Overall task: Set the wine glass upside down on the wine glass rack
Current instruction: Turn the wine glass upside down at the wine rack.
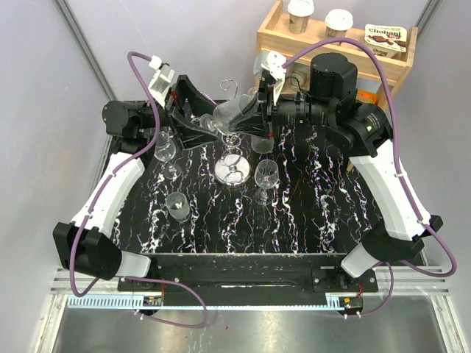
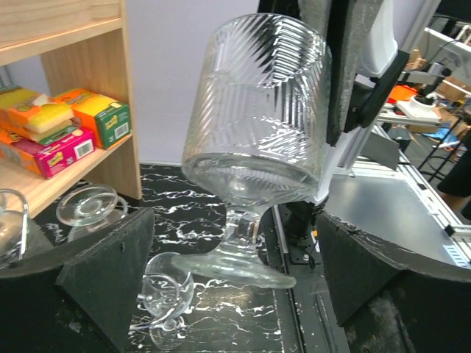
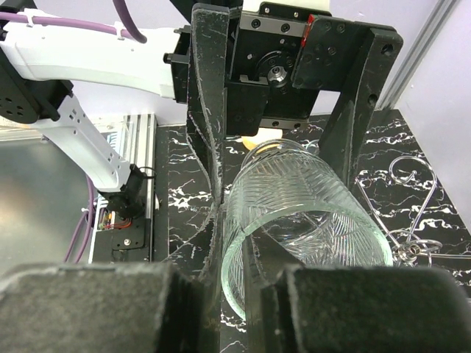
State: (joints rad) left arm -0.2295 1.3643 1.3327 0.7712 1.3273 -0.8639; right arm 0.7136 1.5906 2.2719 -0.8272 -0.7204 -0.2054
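Though seemingly empty, wine glass (image 3: pixel 309 213) in right gripper (image 3: pixel 246 301)

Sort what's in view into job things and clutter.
Job: rack; wine glass; right gripper pinching the glass rim; left gripper open around its stem.
Clutter: loose glasses; wooden shelf; cups; sponge packs.

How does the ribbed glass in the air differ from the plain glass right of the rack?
The ribbed glass is held off the table, tilted, rim pinched by the right hand; the plain glass stands upright on it. The ribbed bowl is grooved; the plain one is smooth. Both are clear, stemmed.
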